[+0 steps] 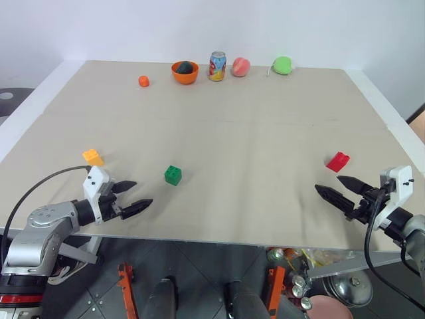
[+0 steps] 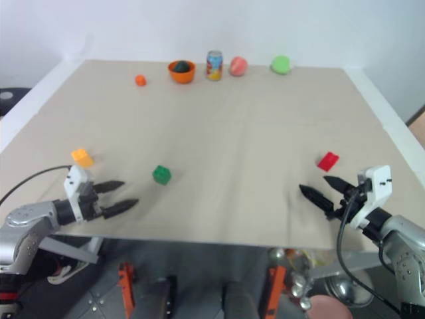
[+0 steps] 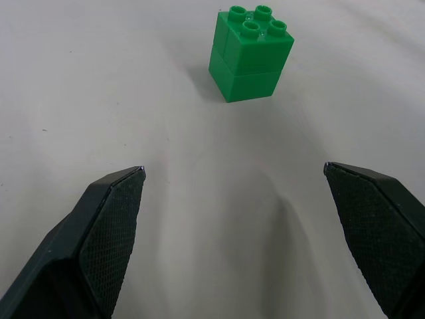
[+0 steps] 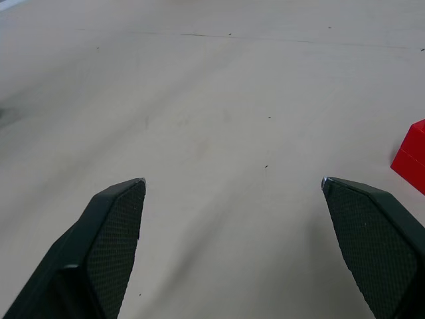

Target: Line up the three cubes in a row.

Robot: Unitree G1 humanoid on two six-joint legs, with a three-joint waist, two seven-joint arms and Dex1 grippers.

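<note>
Both grippers, left (image 1: 133,196) and right (image 1: 330,186), hover spread and empty over the table's (image 1: 252,133) near edge, the green cube (image 1: 172,175), yellow cube (image 1: 93,157) and red cube (image 1: 337,161) lying apart.

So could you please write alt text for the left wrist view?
A small green studded plastic toy-brick cube stands upright on the plain beige table, untouched. The left gripper points toward it with its black jaws spread wide and empty.
</note>
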